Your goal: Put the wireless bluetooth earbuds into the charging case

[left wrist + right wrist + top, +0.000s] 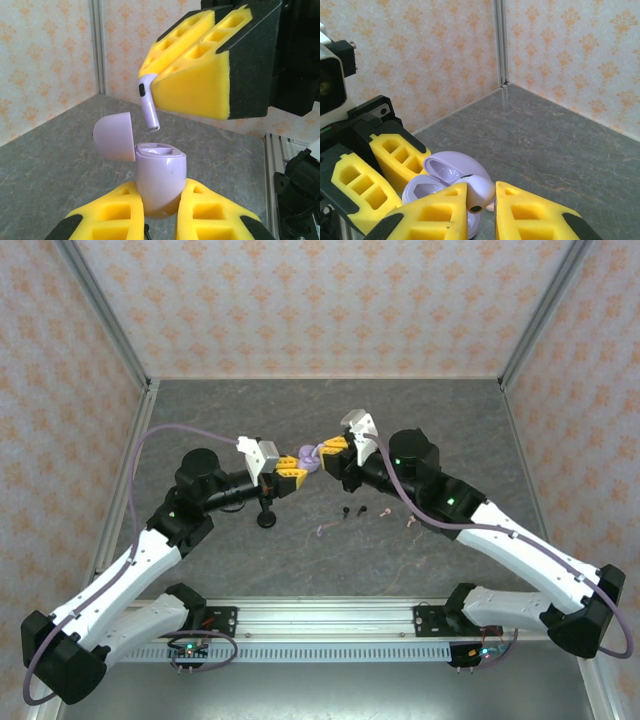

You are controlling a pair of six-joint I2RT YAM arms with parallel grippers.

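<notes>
The lilac charging case (160, 172) stands upright between the yellow fingers of my left gripper (161, 202), which is shut on its lower half. Its lid (115, 136) is flipped open to the left. Just above the open case hangs a lilac earbud (148, 102), stem pointing down, with my right gripper (481, 200) shut on its head (478, 192). In the right wrist view the open case (418, 188) lies right under the bud. From above, the left gripper (293, 468) and the right gripper (332, 452) meet at the case (308, 460) mid-table.
Loose buds lie on the grey table in front of the grippers: two black (347, 511), two pale pink (385, 511) and one lilac (320, 531). A black round puck (267, 518) sits under the left forearm. Patterned walls close the back and both sides.
</notes>
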